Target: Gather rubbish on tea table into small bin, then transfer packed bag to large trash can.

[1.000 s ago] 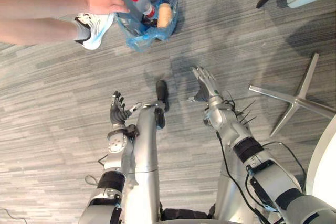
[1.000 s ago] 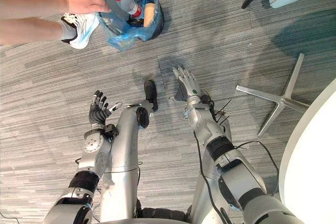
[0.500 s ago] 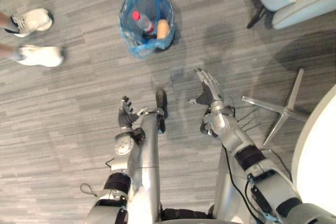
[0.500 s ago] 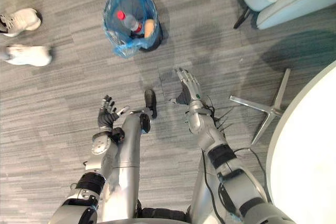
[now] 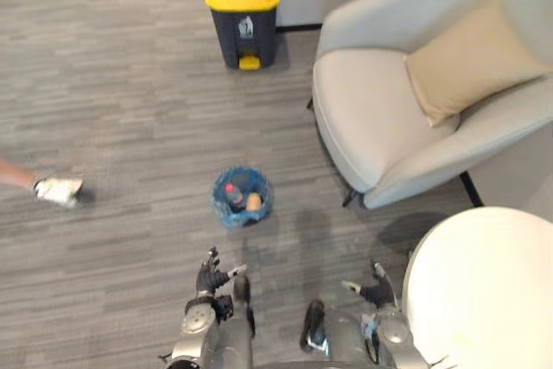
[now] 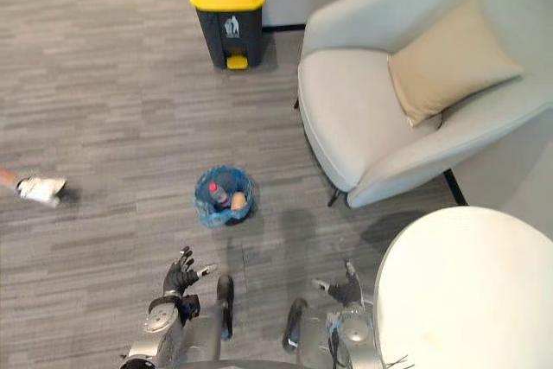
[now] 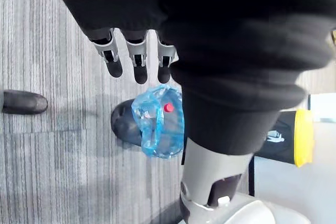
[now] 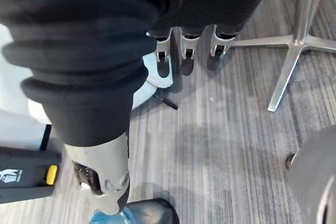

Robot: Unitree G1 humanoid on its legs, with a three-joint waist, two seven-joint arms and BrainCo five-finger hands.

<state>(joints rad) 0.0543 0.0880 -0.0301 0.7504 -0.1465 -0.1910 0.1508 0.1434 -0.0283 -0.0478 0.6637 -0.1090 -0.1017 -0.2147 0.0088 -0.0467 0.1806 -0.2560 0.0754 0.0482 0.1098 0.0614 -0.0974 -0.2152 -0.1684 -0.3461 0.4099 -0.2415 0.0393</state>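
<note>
Whole view has shifted vs 0.5 s ago. Our head cam now takes in far more of the room, so that is cam motion, not the things moving. Now in sight: the large trash can point(image 5: 243, 13) w/ yellow lid by the far wall, an armchair point(image 5: 380, 110) w/ a tan cushion point(image 5: 462, 62) on the right, and the white round tea table at our lower right.

The small bin point(image 5: 242, 197) stands upright on the floor just ahead of us, between us and the large trash can and well apart from it. The blue bag point(image 7: 157, 135) lines it, rim folded over the edge. Inside are a bottle point(image 5: 231, 195) w/ red cap and a tan cup-like item point(image 5: 253, 202).

The person's hand that was at the bin rim 1 s ago is gone. Now there's just a shoe point(image 5: 58, 189) at far left, well apart from the bin.

Left hand point(image 5: 209, 276) and right hand point(image 5: 373, 293) sit low in front of us, fingers loose and near straight. Both are empty and neither touches the bin.

Our read: the gathering step looks done, the person is out of the way, and the drop-off target is now sighted. The bag isn't lifted out yet, so next we need to reach its rim, grip it, pull it free and carry it over.
</note>
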